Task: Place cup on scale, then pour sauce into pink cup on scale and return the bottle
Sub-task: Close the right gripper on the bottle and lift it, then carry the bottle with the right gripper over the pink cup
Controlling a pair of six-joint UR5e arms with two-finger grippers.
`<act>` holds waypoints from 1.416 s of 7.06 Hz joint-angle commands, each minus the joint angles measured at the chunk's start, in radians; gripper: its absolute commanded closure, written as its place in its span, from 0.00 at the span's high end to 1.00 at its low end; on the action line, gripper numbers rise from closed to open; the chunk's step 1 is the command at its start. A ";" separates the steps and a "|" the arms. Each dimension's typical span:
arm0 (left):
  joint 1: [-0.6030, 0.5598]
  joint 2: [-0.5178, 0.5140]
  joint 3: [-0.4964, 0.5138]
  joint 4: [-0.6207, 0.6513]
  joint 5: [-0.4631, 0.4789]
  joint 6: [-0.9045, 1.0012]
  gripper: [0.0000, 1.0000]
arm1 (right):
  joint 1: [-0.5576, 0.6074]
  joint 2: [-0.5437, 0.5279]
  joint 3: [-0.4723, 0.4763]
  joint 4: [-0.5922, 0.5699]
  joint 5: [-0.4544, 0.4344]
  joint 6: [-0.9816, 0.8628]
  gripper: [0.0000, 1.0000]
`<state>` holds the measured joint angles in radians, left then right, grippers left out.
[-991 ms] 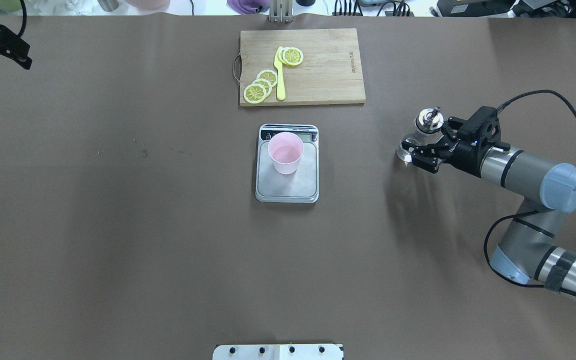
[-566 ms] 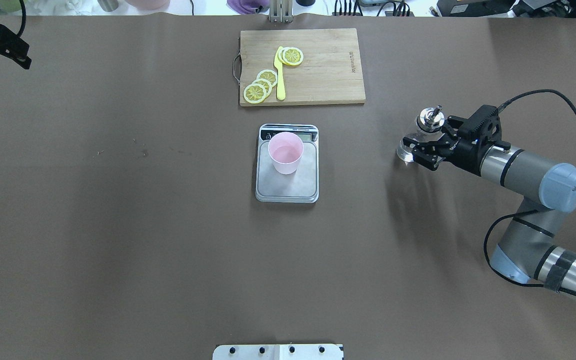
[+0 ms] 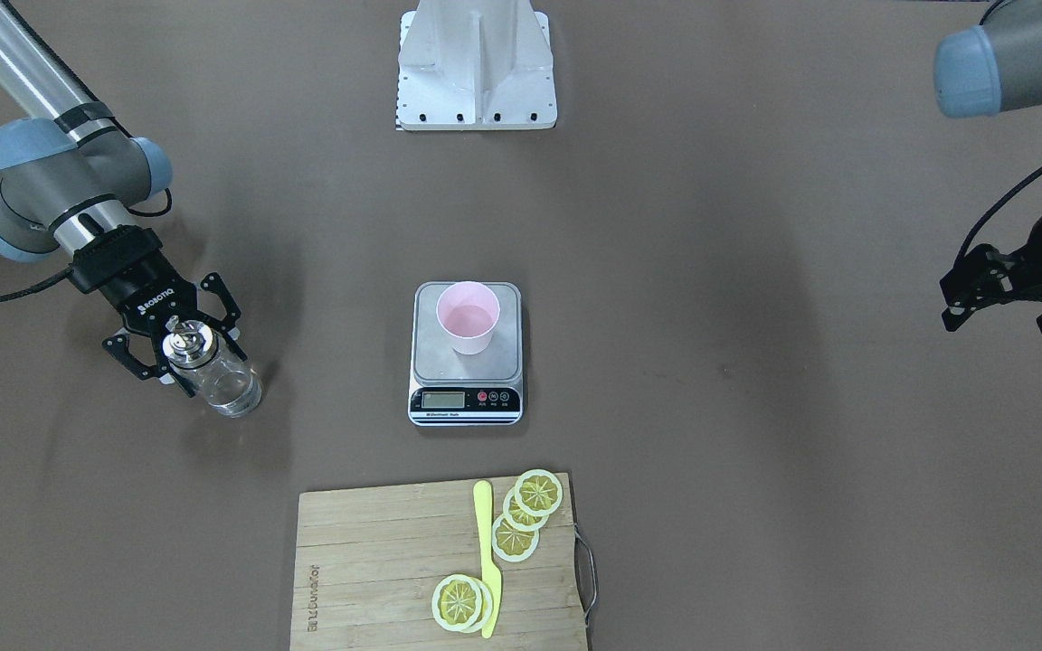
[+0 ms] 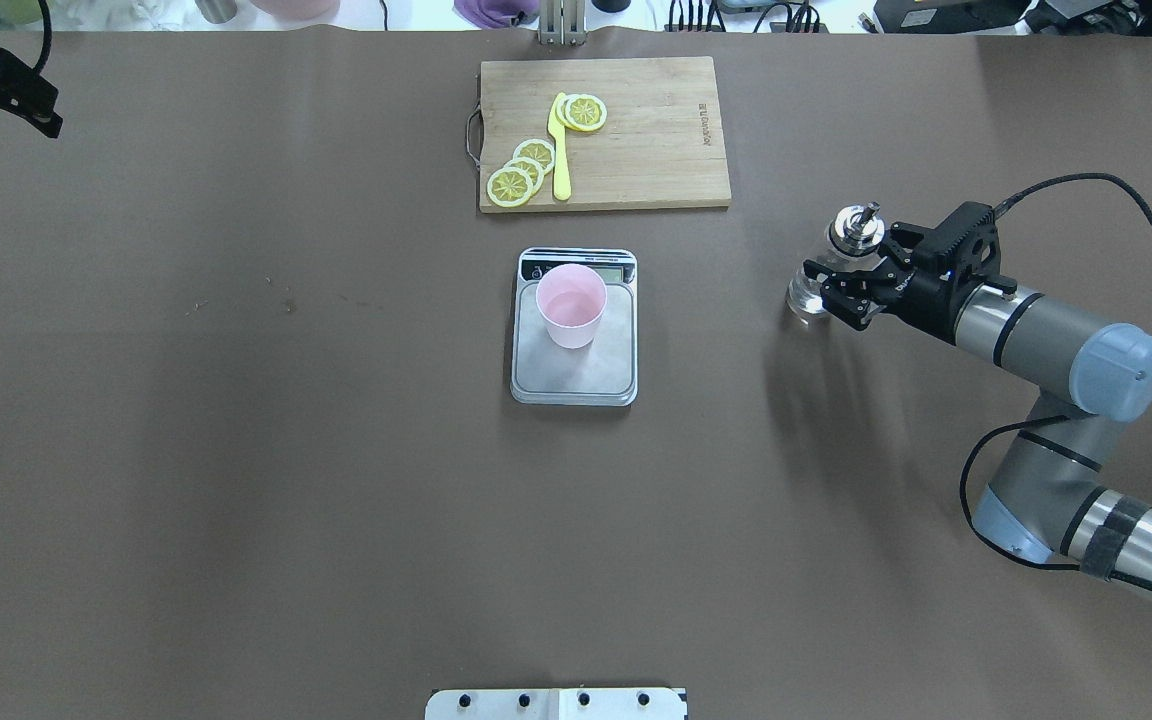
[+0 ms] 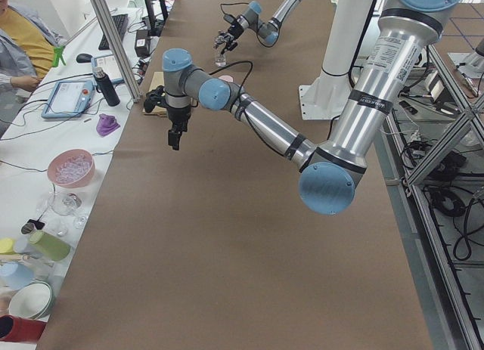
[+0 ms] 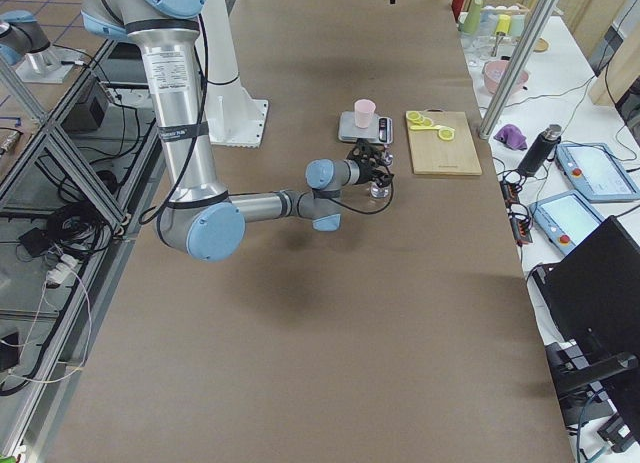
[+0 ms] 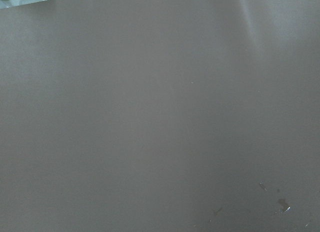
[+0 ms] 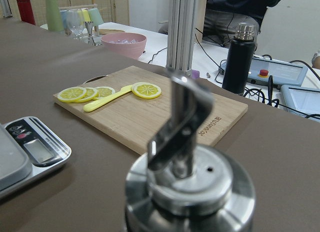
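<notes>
Now the right gripper point(image 4: 824, 288) clasps its fingers point(image 4: 844, 303) round the smooth, fragile glass bottle point(image 4: 804, 298), near the top.

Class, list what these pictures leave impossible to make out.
Reading on the scale: too small, front-facing view.
Body of the bottle: cut off by the right wrist view's bottom edge.
Sauce in the cup: too small to tell.
</notes>
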<state>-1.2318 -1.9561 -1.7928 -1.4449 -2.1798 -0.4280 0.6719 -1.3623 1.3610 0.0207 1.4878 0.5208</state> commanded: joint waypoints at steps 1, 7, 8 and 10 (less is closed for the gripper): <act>-0.003 -0.007 -0.003 0.011 0.000 0.000 0.98 | 0.001 0.020 0.004 -0.022 -0.032 0.001 0.00; -0.003 -0.007 0.001 0.011 0.000 0.000 0.98 | -0.105 0.019 0.224 -0.470 -0.270 -0.036 0.00; -0.003 -0.007 0.001 0.011 0.002 0.002 0.98 | -0.144 0.017 0.365 -0.690 -0.340 -0.036 0.00; -0.003 -0.007 0.003 0.011 0.032 0.003 0.98 | -0.256 0.034 0.489 -1.004 -0.536 -0.038 0.00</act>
<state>-1.2349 -1.9635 -1.7912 -1.4343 -2.1598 -0.4262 0.4828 -1.3398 1.7729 -0.7920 1.0710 0.4846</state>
